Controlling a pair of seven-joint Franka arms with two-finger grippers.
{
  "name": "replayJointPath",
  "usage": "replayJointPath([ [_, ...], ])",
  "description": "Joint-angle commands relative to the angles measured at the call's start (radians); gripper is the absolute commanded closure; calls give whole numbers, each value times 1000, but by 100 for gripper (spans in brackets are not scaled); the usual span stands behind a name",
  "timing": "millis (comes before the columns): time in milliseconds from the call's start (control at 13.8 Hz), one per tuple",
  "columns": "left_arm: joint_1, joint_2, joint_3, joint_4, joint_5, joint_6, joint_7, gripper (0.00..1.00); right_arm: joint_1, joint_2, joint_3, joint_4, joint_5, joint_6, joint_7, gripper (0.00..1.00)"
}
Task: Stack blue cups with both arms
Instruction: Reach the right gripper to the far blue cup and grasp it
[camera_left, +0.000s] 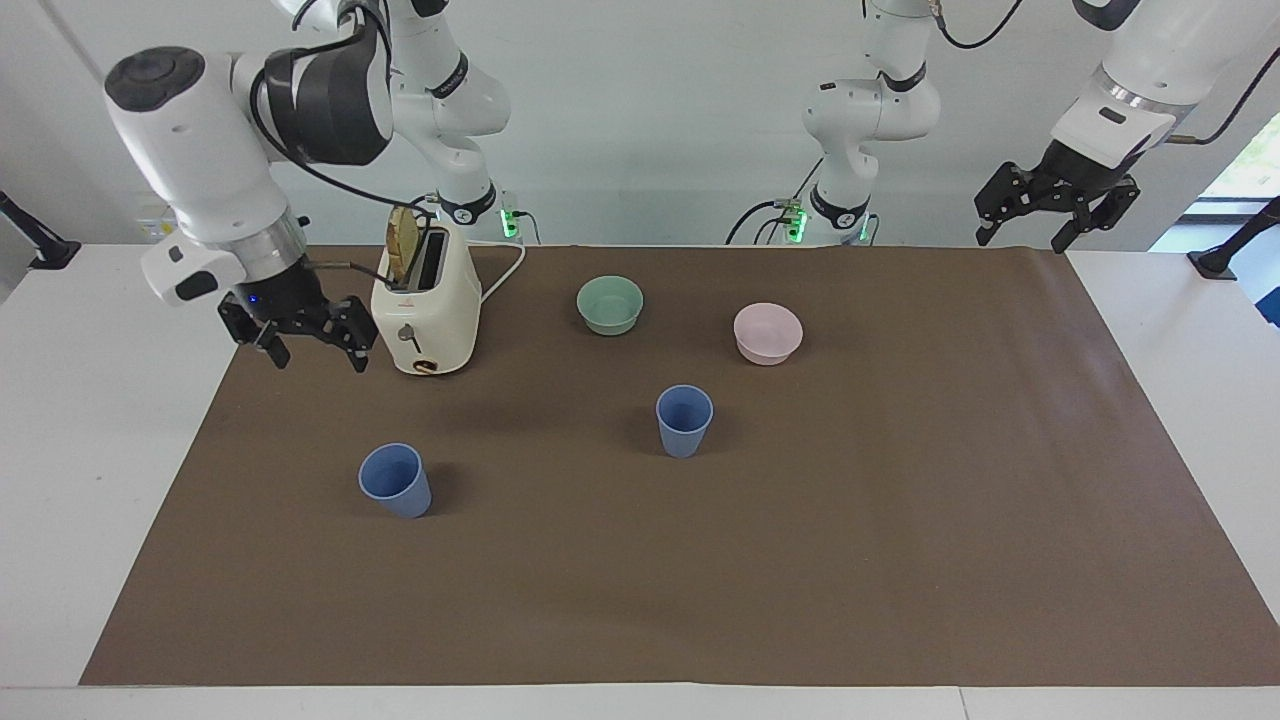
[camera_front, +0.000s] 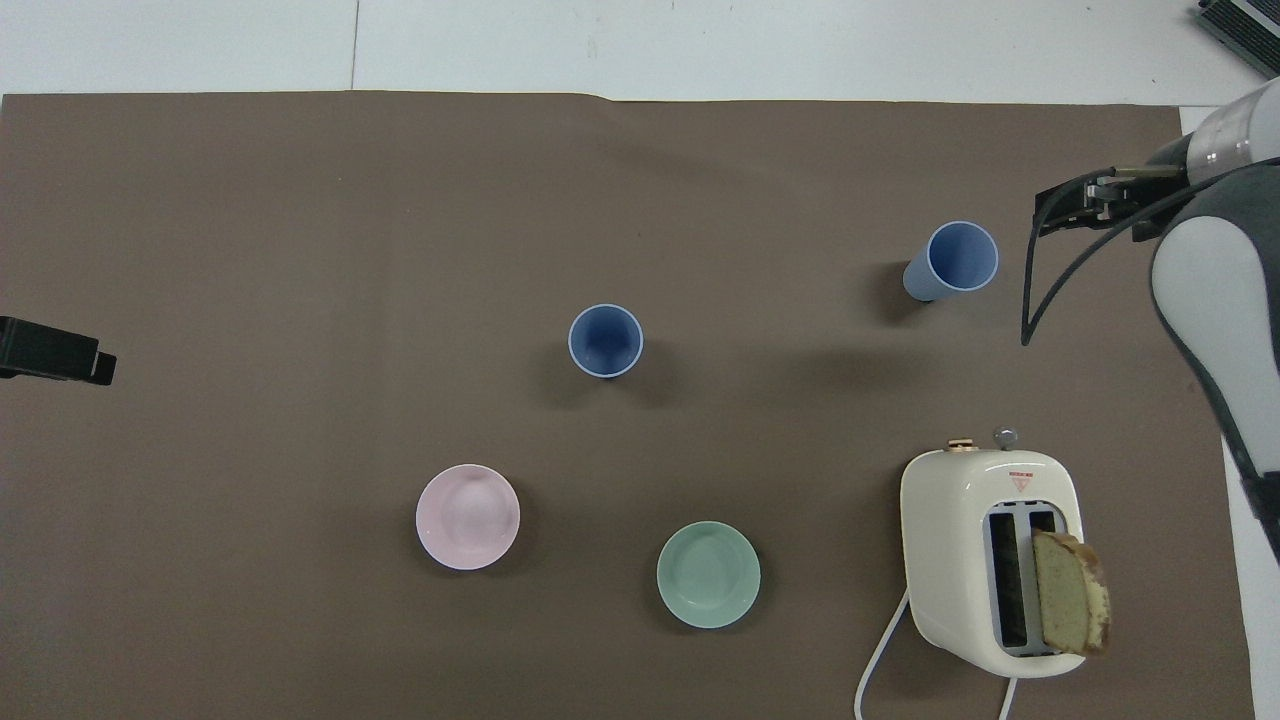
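Note:
Two blue cups stand upright on the brown mat. One cup (camera_left: 396, 481) (camera_front: 956, 260) is toward the right arm's end, farther from the robots than the toaster. The other cup (camera_left: 684, 420) (camera_front: 605, 340) stands mid-table, farther from the robots than the two bowls. My right gripper (camera_left: 318, 356) (camera_front: 1062, 205) is open and empty, raised over the mat's edge out past the toaster and apart from the first cup. My left gripper (camera_left: 1020, 238) (camera_front: 95, 365) is open and empty, raised over the mat's corner at the left arm's end.
A cream toaster (camera_left: 428, 305) (camera_front: 985, 560) holding a slice of bread stands near the right arm's base, its cord trailing toward the robots. A green bowl (camera_left: 610, 304) (camera_front: 708, 574) and a pink bowl (camera_left: 767, 332) (camera_front: 468, 516) sit nearer to the robots than the middle cup.

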Motion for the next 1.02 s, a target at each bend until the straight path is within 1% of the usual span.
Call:
replayJointPath([
  [0,6,-45,-9,-16,8,-32,2,0,-17,24,10,-62,-7,98,-52,0],
  [145,3,-48,-8,-23,8,-34,8,0,-22,55,11,-90,-7,164,-52,0],
  [363,12,-48,-3,-21,8,-26,8,0,-19,75,11,-122,-8,174,-46,0],
  [580,12,-48,1,-20,9,-32,8,0,-19,93,10,-147,-8,212,-48,0],
  [653,14,-48,1,-18,8,-29,8,0,-19,97,10,-150,-11,213,-46,0],
  [798,12,-48,5,-18,8,-32,8,0,-19,135,10,-147,-11,232,-46,0],
  [943,12,-48,2,-18,8,-32,8,0,-22,150,10,-147,-13,247,-52,0],
])
